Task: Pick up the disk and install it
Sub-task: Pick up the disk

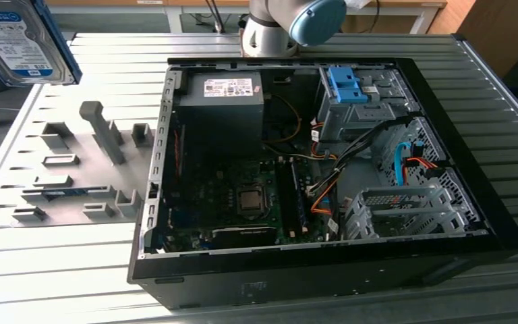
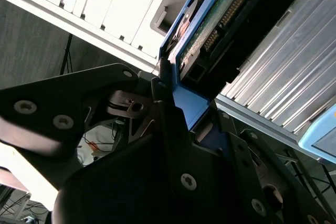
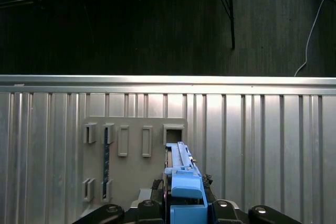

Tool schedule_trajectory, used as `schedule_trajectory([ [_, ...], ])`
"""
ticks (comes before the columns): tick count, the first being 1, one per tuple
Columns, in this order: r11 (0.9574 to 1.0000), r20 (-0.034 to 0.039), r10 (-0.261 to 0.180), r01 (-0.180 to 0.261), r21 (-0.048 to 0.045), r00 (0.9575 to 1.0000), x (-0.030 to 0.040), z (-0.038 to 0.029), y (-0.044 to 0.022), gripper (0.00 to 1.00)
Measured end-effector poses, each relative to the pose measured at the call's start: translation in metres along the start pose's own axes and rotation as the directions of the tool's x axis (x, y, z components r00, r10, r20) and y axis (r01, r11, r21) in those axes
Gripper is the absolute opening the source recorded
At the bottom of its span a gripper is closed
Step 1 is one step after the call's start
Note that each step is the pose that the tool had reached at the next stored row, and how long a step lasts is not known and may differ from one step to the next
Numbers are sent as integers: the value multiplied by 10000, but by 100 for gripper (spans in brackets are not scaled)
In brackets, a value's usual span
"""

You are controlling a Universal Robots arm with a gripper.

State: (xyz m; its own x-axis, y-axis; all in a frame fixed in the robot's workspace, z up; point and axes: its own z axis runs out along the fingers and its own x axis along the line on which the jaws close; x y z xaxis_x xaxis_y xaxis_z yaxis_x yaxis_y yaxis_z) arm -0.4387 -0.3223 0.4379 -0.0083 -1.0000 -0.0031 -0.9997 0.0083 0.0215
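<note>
Exterior view first: the disk (image 1: 21,40) hangs in the air at the exterior view's far left, label facing out, above the desk (image 1: 61,283) and well apart from the open case (image 1: 331,277). Below it on the desk lies a grey fixture (image 1: 70,182) with upright slots; I see no drive in any of them. Inside the case, a blue bracket (image 1: 349,84) sits atop the drive cage (image 1: 358,118) in the far corner, close to the base of the arm (image 1: 277,27).

Second wrist view: the claw (image 2: 186,106) is clamped on the disk, its dark fingers (image 2: 163,85) pressed against the blue rail at one end. The green circuit board on the disk's underside faces this camera, with the ribbed desk beyond it.

First wrist view: the disk stands edge-on out of the claw, its blue rail pointing toward the fixture, which lies flat on the desk some way off, with dark floor past the desk's edge.

By my reckoning the pick-up is done, since the disk is firmly held and clear of the fixture. The install is all left to do, as the disk is nowhere near the cage and nothing is seated in the case yet.
</note>
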Motion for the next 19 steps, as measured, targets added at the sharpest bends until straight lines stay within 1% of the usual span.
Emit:
schedule_trajectory([
  [6, 10000, -1, 0, 0, -1, 10000, 0, -44, 1, 37],
  [19, 10000, -1, 0, 0, 0, 10000, 0, -183, 4, 37],
])
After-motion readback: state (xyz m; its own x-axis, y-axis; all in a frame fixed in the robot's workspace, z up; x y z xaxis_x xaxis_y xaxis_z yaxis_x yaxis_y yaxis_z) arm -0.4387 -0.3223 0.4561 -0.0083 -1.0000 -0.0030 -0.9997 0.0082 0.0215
